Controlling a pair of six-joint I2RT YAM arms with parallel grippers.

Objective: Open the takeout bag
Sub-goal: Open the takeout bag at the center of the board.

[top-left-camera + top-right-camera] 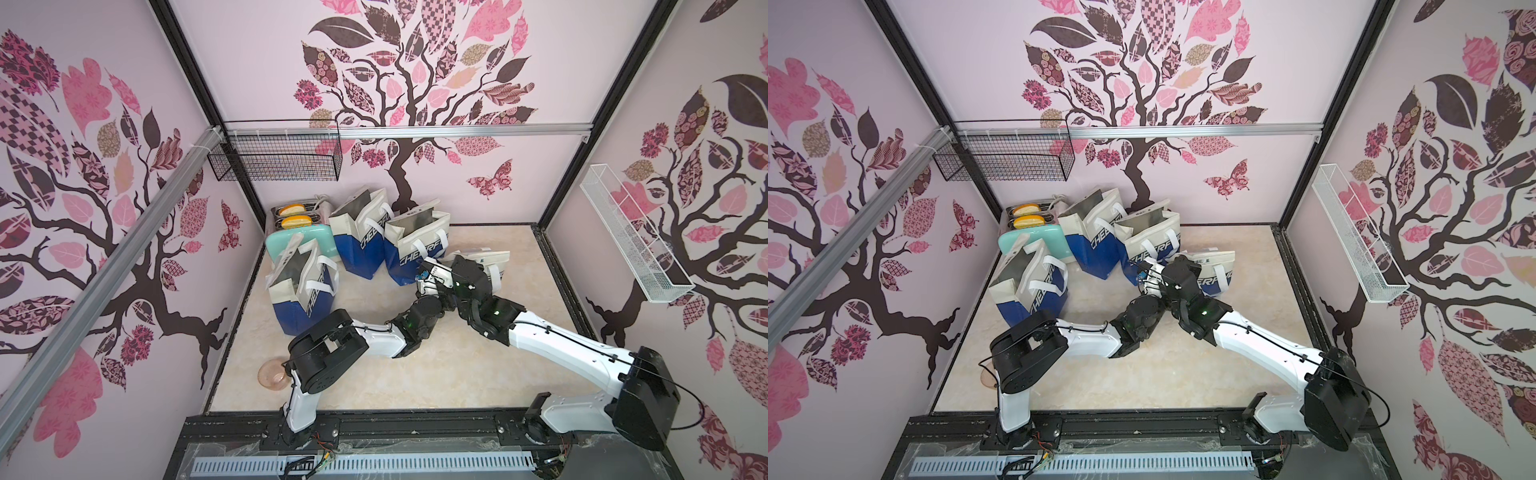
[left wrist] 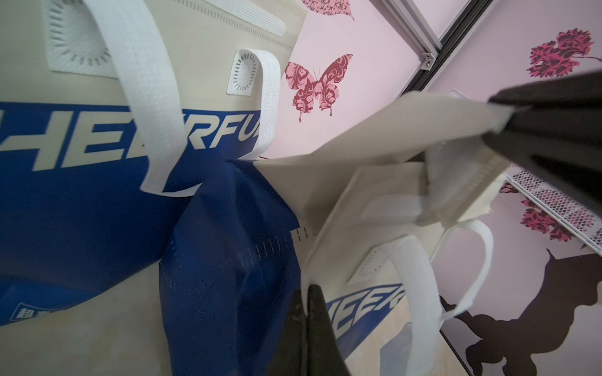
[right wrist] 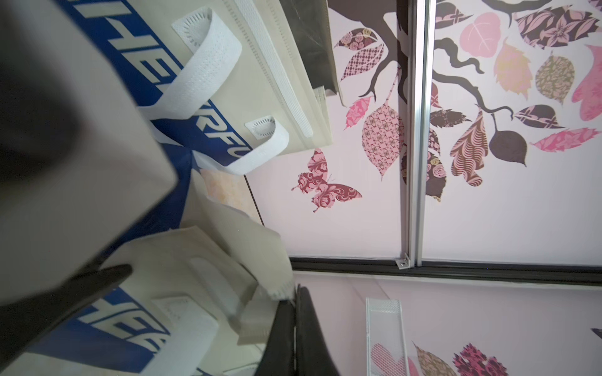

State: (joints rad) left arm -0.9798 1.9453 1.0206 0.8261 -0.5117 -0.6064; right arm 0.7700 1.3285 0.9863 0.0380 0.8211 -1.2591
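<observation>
Pink leaf-print walls (image 1: pixel 270 83) surround a beige table (image 1: pixel 415 365). On the rightmost bag (image 1: pixel 1221 268), the left gripper (image 2: pixel 308 289) and right gripper (image 3: pixel 294 291) each pinch a rim edge.

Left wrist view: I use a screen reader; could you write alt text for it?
Both shut, the left gripper and right gripper each pinch a cream edge of the takeout bag, holding its mouth apart. Beside it stands a second blue-and-cream bag with white handles.

Beige-and-blue takeout bag (image 1: pixel 498 259), white strap handles, CHEERFUL lettering, slumped low on the tabletop (image 1: pixel 415 374), top edges partly parted.
</observation>
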